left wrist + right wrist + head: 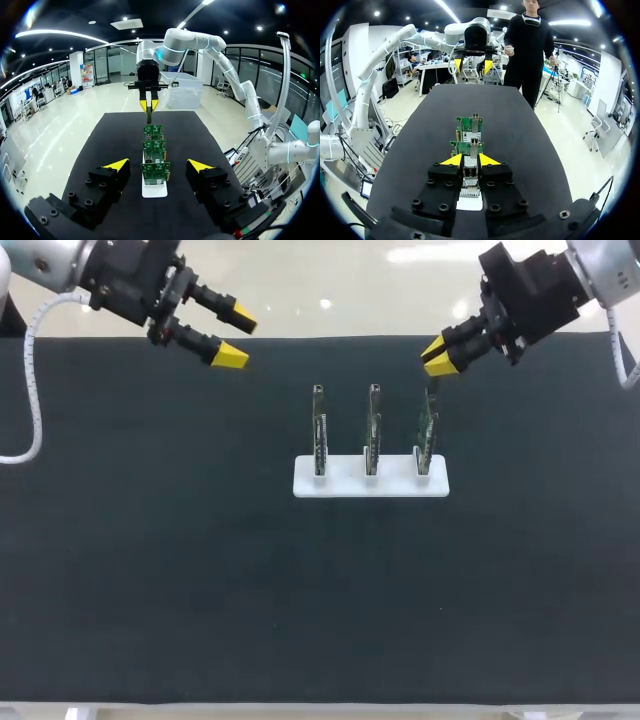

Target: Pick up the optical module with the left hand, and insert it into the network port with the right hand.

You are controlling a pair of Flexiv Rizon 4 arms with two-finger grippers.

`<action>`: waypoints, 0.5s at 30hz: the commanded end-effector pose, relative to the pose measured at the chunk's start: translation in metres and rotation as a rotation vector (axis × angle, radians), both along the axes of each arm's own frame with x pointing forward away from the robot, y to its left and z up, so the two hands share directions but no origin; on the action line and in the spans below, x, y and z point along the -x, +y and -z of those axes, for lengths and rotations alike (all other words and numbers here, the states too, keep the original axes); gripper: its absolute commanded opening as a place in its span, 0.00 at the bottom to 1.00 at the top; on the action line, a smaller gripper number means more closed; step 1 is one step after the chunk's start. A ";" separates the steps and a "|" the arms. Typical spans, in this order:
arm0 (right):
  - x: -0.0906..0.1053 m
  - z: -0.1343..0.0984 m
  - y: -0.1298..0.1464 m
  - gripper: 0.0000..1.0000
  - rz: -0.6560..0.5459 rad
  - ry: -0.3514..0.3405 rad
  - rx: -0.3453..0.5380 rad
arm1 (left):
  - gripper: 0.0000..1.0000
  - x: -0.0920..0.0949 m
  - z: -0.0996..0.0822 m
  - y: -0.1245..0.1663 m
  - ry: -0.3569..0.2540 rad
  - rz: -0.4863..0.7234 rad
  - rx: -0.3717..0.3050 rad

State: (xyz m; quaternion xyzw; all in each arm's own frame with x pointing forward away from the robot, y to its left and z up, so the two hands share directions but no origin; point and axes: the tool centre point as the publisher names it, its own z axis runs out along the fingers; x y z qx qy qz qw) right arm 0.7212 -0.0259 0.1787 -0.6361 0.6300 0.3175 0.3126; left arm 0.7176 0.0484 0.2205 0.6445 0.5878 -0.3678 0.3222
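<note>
1. While the left gripper (237, 336) hangs at 10 o'clock from the rack, fingers spread and empty, the work lies with the other arm. Judged: the left arm has no part in the present step and is held clear of it.
2. Right gripper (438, 355): at 1 o'clock from the rack's middle, directly above the right-hand card (426, 435). Its fingers are drawn close on a small silvery body, taken to be the optical module (470, 171), with one yellow tip on each side.
3. Rack (345, 483): a white base at the centre of the black tabletop (150, 570). It carries three network cards (372, 430) on edge, in a row from 9 to 3 o'clock, apart from one another. Judged reason: they stand upright so that their port ends face up and can be reached from above.
4. Optical module, position: between the right gripper's fingers, at the top edge of the right-hand card. Whether it has entered the network port cannot be told, as the fingers hide the joint.
5. Optical module, orientation: the long axis runs at an angle to the fingers, roughly upright, with the leading end down toward the card. In the left wrist view it shows as a thin strip below the yellow tips, in line with the row of cards.
6. Right-hand card: appears to lean slightly beside its neighbours. Judged: a straight downward push is called for.
</note>
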 end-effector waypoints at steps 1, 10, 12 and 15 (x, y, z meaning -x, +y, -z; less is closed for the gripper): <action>0.000 0.003 0.000 0.00 0.002 -0.003 -0.006 | 1.00 -0.001 0.000 -0.001 0.002 0.002 -0.004; -0.004 0.005 0.001 0.00 0.004 -0.013 -0.012 | 1.00 -0.001 0.000 -0.001 0.002 0.002 -0.004; -0.004 0.004 0.001 0.00 0.003 -0.012 -0.010 | 1.00 -0.001 0.000 -0.001 0.002 0.002 -0.004; -0.005 0.002 0.000 0.00 0.002 -0.008 -0.008 | 1.00 -0.001 0.000 -0.001 0.002 0.002 -0.004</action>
